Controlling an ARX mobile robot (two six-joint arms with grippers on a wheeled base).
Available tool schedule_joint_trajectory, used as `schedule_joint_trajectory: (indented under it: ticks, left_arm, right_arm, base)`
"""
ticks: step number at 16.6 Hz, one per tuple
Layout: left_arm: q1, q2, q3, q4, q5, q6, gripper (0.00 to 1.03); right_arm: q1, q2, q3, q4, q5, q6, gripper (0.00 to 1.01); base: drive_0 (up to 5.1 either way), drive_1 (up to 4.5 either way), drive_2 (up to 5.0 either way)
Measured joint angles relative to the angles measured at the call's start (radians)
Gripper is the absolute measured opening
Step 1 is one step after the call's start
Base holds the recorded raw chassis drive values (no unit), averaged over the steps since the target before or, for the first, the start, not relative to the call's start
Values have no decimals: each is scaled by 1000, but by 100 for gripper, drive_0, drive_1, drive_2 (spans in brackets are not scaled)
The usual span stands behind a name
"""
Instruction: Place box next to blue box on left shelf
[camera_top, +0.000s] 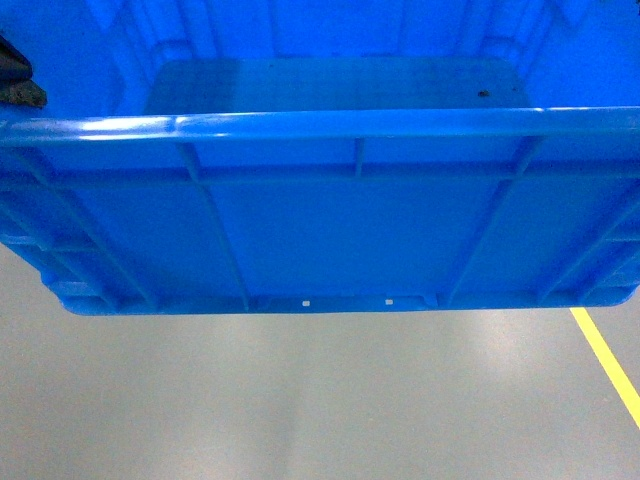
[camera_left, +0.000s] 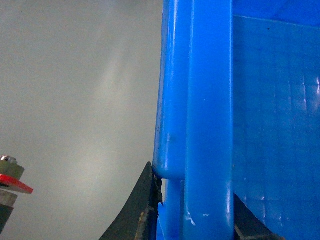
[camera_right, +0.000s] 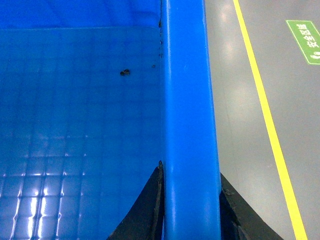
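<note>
Left hand (camera_left: 192, 220) clamps the box (camera_top: 330, 225) by its left rim, dark fingers either side; right hand (camera_right: 190, 215) pinches the right rim the same way; the box hangs high over grey floor (camera_top: 300, 400); a yellow line (camera_top: 610, 365) runs off right.

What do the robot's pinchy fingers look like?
The fingers are black and flat, widest low down and narrowing to thin tips. The left gripper has scuffed fingers, with a red plate and a silver bolt showing off to one side. The right gripper's fingers look alike. No cables or markings show.
</note>
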Motion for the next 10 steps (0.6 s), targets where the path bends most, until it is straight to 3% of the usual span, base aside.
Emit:
schedule_joint_trajectory:
  ticks: [1, 3, 10]
  left_arm:
    - [0, 0, 0, 0, 0, 0, 17]
    - [0, 0, 0, -4, 0, 0, 17]
    - [-3, -6, 0, -4, 0, -2, 17]
  right_arm:
    - [0, 0, 0, 0, 0, 0, 21]
    - [0, 0, 0, -2, 0, 0, 21]
    - [0, -5, -1, 0, 3, 0, 20]
  base:
    - [-166, -166, -166]
    - [-148, 261, -557]
    - [8, 419, -403]
